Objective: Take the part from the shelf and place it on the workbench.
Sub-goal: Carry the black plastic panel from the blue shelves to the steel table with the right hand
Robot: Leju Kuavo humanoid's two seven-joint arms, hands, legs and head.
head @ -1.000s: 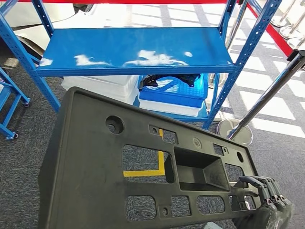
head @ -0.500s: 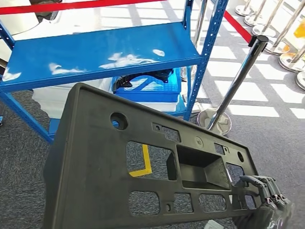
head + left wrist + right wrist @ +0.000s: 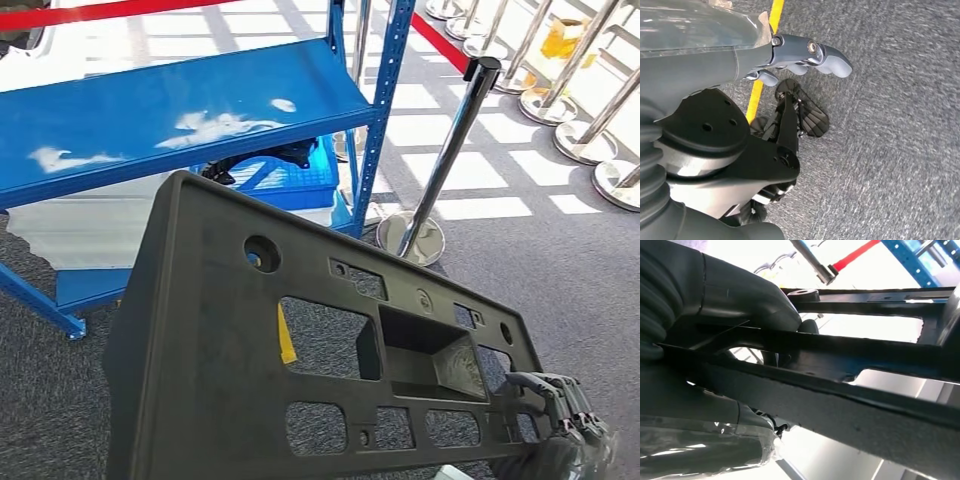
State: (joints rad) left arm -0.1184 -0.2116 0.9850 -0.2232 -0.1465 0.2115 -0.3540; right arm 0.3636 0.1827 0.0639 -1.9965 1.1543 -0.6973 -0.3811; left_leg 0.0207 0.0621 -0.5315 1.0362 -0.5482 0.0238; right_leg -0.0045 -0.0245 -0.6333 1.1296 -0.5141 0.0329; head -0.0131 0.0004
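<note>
The part (image 3: 219,340) is a large black plastic panel with several cut-outs, and it lies tilted across the lower half of the head view, off the shelf. My right hand (image 3: 562,418) grips its lower right edge, with dark fingers over the rim. In the right wrist view the dark thumb (image 3: 742,297) presses on a bar of the part (image 3: 866,367). My left hand (image 3: 806,55) hangs over the grey carpet, fingers stretched out and holding nothing.
The blue metal shelf (image 3: 181,110) stands behind the part, with a blue crate (image 3: 290,182) and white bins (image 3: 75,228) under it. A chrome stanchion (image 3: 447,150) with a red belt (image 3: 445,45) stands to the right, with several more behind it. Yellow tape (image 3: 285,335) marks the carpet.
The whole view has swung to the right: the shelf slides left and more stanchions come into view. The part stays in my right hand, in the same place in the picture.
</note>
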